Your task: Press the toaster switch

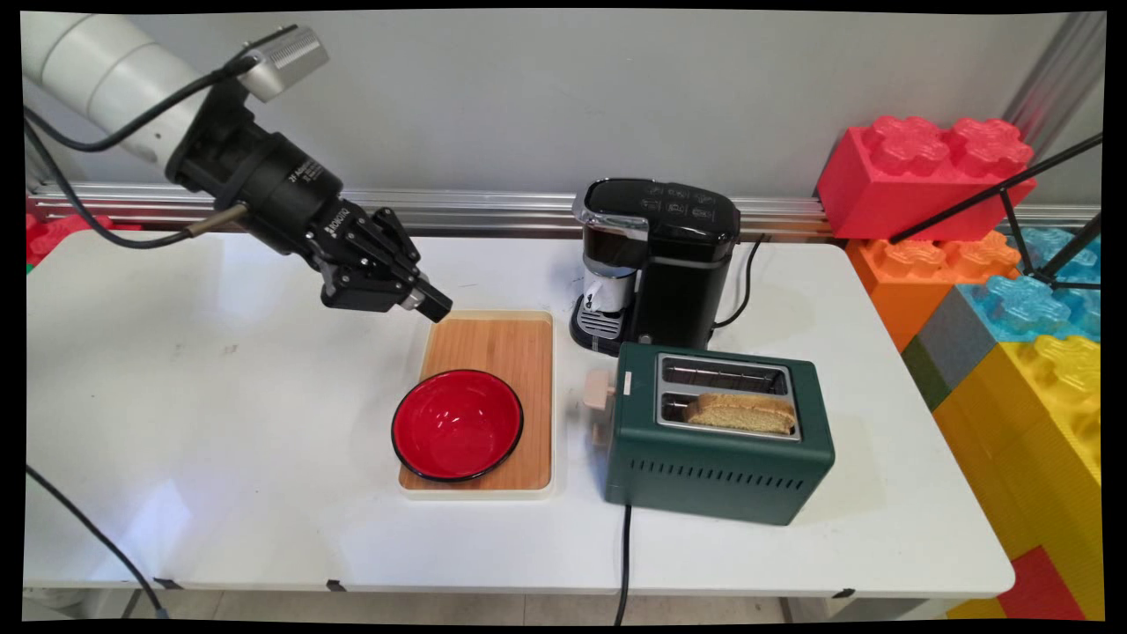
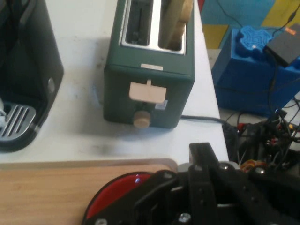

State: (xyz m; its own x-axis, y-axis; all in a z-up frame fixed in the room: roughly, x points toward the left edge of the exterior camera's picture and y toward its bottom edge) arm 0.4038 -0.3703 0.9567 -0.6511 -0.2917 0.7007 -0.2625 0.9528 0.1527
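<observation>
jaws clenched, empty, hovering over far edge of cutting board; red bowl just below on board; toaster with bread slice ahead on counter

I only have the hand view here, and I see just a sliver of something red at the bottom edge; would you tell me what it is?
Observer: It is a red bowl, and it stands on the near part of a wooden tray.
Operator: Thank you. Where is the gripper relative to it?
Observer: The gripper hangs over the tray's far left corner, apart from the bowl.
Operator: And the dark shape at my left edge?
Observer: That is a black coffee machine at the table's far side, just behind the green toaster.
</observation>
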